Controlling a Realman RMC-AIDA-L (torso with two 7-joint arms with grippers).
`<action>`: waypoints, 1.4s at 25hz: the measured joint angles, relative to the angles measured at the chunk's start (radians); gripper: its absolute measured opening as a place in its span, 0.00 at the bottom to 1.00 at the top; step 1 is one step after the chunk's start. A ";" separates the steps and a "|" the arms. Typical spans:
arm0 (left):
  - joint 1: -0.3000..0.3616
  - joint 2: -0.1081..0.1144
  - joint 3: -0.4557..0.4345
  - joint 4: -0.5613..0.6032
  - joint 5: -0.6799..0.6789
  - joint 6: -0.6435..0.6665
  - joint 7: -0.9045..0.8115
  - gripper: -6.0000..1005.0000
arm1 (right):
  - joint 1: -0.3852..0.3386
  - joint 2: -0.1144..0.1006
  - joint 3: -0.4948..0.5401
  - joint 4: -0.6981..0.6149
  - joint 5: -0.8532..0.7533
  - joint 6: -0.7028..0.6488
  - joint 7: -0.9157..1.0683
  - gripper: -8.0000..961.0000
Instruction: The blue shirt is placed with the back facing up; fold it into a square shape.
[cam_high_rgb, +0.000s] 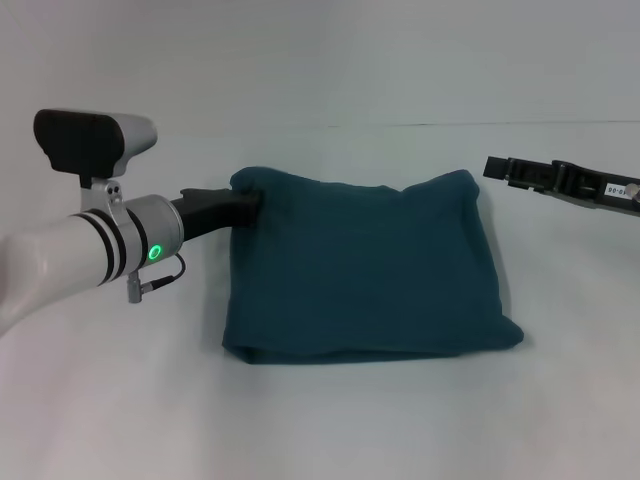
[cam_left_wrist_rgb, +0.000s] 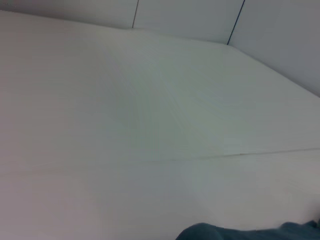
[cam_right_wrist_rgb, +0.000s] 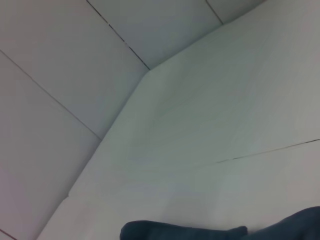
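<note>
The blue shirt (cam_high_rgb: 370, 270) lies on the white table, folded into a rough square, plain side up, with no letters showing. My left gripper (cam_high_rgb: 252, 200) reaches in from the left, and its tip meets the bunched far left corner of the shirt. My right gripper (cam_high_rgb: 492, 167) hovers to the right of the shirt's far right corner, a short gap away from the cloth. A strip of the shirt shows at the edge of the left wrist view (cam_left_wrist_rgb: 240, 234) and of the right wrist view (cam_right_wrist_rgb: 200, 232).
The white table (cam_high_rgb: 320, 420) runs on all sides of the shirt, with a seam line (cam_high_rgb: 400, 125) across the far side. White wall panels (cam_right_wrist_rgb: 60, 75) stand behind the table.
</note>
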 joint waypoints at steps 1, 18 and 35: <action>0.000 0.000 -0.002 0.003 -0.002 0.001 0.000 0.07 | 0.000 0.001 0.000 0.000 0.000 0.001 -0.001 0.70; -0.008 -0.004 -0.056 0.036 -0.074 -0.034 0.000 0.07 | -0.002 0.001 -0.001 0.005 -0.006 0.025 -0.006 0.70; -0.011 -0.004 -0.058 0.029 -0.075 -0.079 -0.001 0.08 | 0.007 0.001 -0.015 0.011 -0.011 0.032 -0.008 0.70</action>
